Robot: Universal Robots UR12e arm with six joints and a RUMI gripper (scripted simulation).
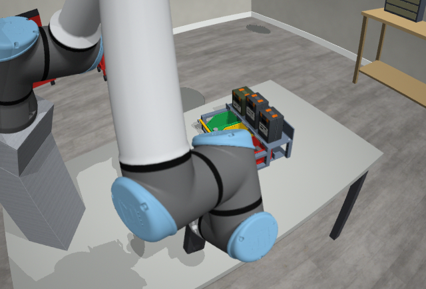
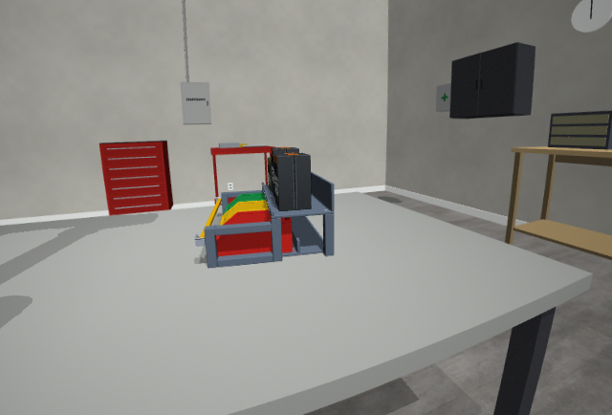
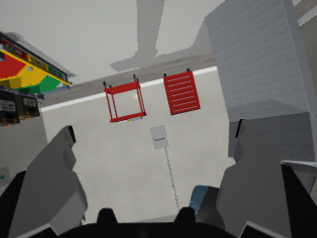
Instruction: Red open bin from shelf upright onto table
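Observation:
The red open bin (image 1: 260, 159) (image 2: 244, 243) (image 3: 9, 65) sits upright in the low front level of the grey-blue shelf (image 1: 289, 132) (image 2: 323, 194), at its near end, beside the yellow bin (image 1: 237, 127) (image 2: 246, 206) (image 3: 26, 78). The arm hides much of it in the top view. The parts inside cannot be made out. The shelf stands on the table (image 1: 319, 165) (image 2: 395, 301). My gripper (image 3: 155, 123) is wide open with nothing between its fingers. It is well away from the shelf; its fingertips are hidden behind the wrist in the top view and out of view in the exterior view.
A green bin (image 1: 223, 119) (image 2: 251, 197) (image 3: 47, 84) sits beyond the yellow one. Several dark cases (image 1: 271, 124) (image 2: 294, 183) stand on the shelf's upper level. A yellow bar (image 2: 211, 218) runs along the shelf's front. The arm's grey pedestal (image 1: 51, 192) (image 3: 258, 59) stands at the table's left.

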